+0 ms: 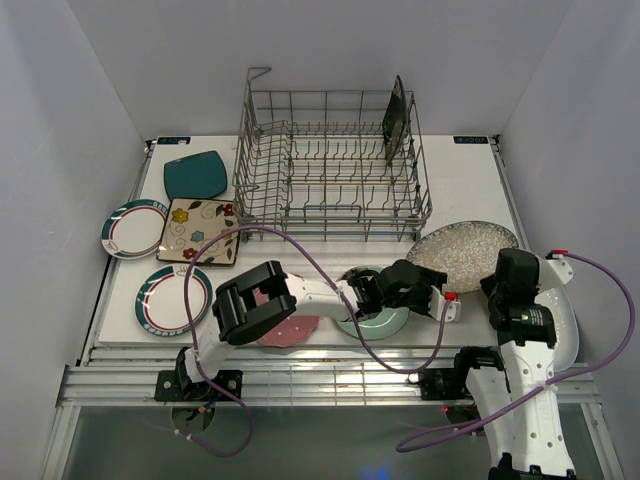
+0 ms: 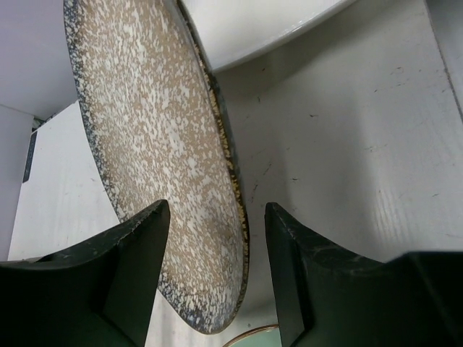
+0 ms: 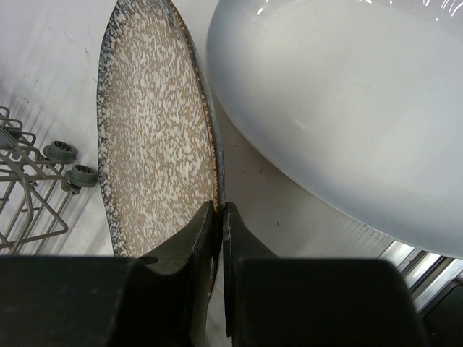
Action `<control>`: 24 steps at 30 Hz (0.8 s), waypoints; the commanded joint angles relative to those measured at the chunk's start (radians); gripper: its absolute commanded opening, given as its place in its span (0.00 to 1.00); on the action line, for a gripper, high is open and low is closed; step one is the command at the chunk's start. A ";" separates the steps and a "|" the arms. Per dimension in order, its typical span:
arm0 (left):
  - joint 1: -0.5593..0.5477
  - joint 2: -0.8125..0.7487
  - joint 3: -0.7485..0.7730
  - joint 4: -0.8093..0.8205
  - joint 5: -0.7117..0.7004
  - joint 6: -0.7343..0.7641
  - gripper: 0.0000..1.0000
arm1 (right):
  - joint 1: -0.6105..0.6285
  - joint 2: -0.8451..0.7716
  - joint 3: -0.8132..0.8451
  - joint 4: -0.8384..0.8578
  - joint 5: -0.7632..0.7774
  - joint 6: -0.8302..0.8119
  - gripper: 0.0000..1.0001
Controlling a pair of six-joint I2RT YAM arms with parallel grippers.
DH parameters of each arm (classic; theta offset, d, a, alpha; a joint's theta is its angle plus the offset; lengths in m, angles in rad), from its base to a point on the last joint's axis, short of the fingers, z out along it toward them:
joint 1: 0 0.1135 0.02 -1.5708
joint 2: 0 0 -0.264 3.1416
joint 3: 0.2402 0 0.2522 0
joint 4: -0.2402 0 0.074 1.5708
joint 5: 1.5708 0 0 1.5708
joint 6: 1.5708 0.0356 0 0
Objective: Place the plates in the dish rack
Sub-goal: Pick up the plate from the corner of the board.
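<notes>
1. Rack [image 1: 330, 190]: grey wire.
2. Plate in the rack [image 1: 396, 118]: dark; pattern too small to tell.
3. Square plate [image 1: 196, 176]: plain teal.
4. Floral plate [image 1: 200, 231]: cream with scattered red, yellow and dark flowers inside a dark border.
5. Far round plate [image 1: 134, 228] and near round plate [image 1: 172, 298]: white, with a green rim band and thin red lines.
6. Pink plate [image 1: 295, 329]: pink.
7. Mint plate [image 1: 375, 325]: pale green.
8. Speckled plate [image 1: 462, 246]: tan with white flecks and a dark blue-grey mottled rim.
9. Oval plate [image 1: 568, 325]: plain glossy white.
10. Left arm [image 1: 300, 295] and right arm [image 1: 525, 400]: white with black parts.
11. Cable [image 1: 330, 270]: purple.
12. Table [image 1: 460, 190]: white.
</notes>
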 commanded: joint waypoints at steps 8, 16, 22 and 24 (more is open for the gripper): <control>-0.031 -0.056 -0.020 0.015 0.001 -0.002 0.50 | 0.006 -0.002 0.062 0.112 0.044 -0.033 0.08; -0.040 -0.050 -0.016 0.016 -0.022 -0.011 0.27 | 0.006 0.008 0.063 0.114 0.055 -0.035 0.08; -0.050 -0.036 0.008 0.016 -0.044 -0.005 0.10 | 0.006 0.012 0.074 0.104 0.060 -0.038 0.08; -0.054 -0.031 0.020 0.018 -0.054 -0.013 0.00 | 0.006 0.012 0.094 0.095 0.072 -0.038 0.08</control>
